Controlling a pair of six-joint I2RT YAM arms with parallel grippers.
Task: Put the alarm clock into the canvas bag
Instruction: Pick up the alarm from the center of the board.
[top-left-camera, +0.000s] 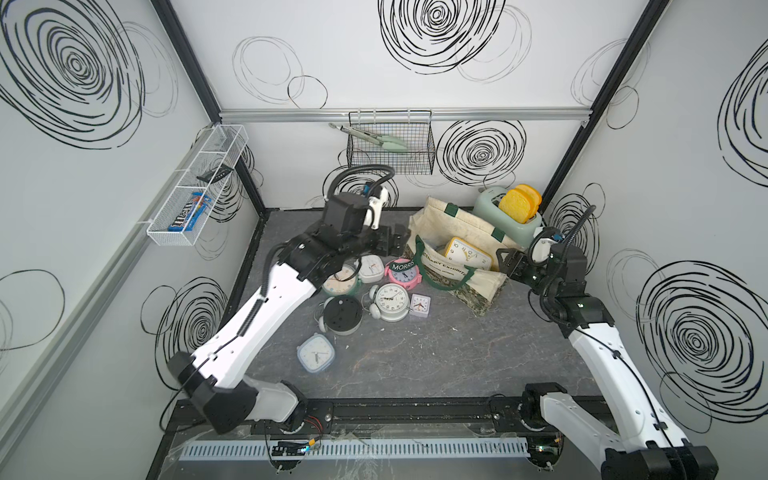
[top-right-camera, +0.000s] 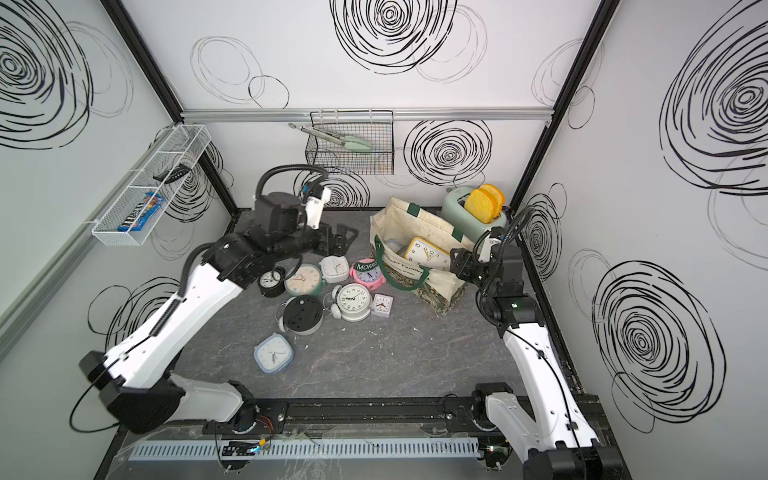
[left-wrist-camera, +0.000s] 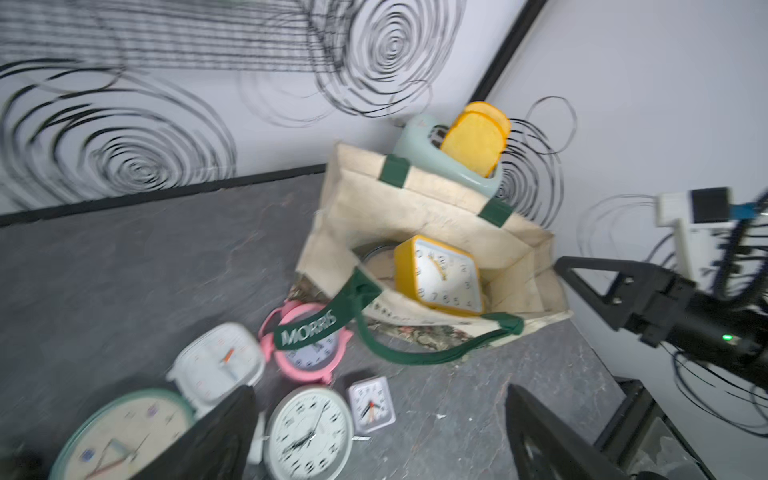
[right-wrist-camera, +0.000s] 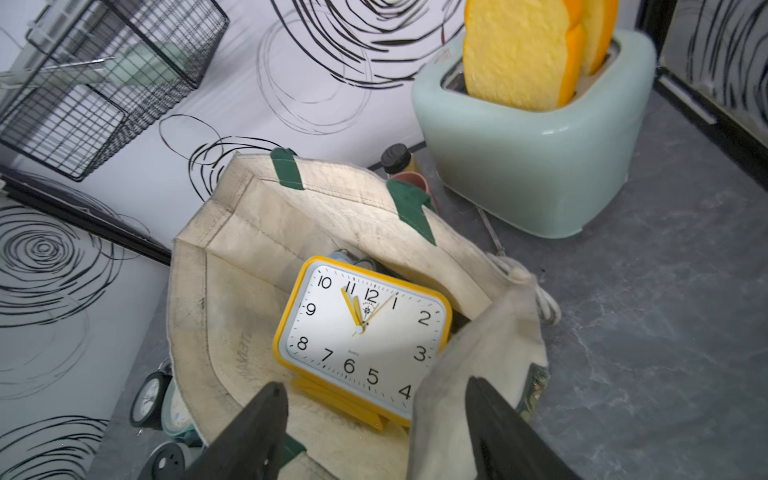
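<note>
The cream canvas bag (top-left-camera: 449, 226) (top-right-camera: 411, 224) stands open at the back right, its green "MORRIS" handle (left-wrist-camera: 307, 330) draped over a pink clock (top-left-camera: 401, 276). A yellow-framed alarm clock (top-left-camera: 467, 253) (top-right-camera: 428, 253) (left-wrist-camera: 444, 276) (right-wrist-camera: 365, 332) lies face up inside the bag (right-wrist-camera: 249, 291), on top of other things. My right gripper (top-left-camera: 505, 264) (right-wrist-camera: 374, 415) is open at the bag's right end, with a fold of the bag's wall standing between its spread fingers. To the left of the bag my left gripper (top-left-camera: 395, 241) (left-wrist-camera: 374, 449) hangs open and empty above the loose clocks.
Several more clocks lie left of the bag, among them a white round one (top-left-camera: 392, 301), a black one (top-left-camera: 343, 316) and a blue square one (top-left-camera: 316, 353). A mint toaster (top-left-camera: 507, 216) with bread stands behind the bag. A wire basket (top-left-camera: 390, 145) hangs on the back wall.
</note>
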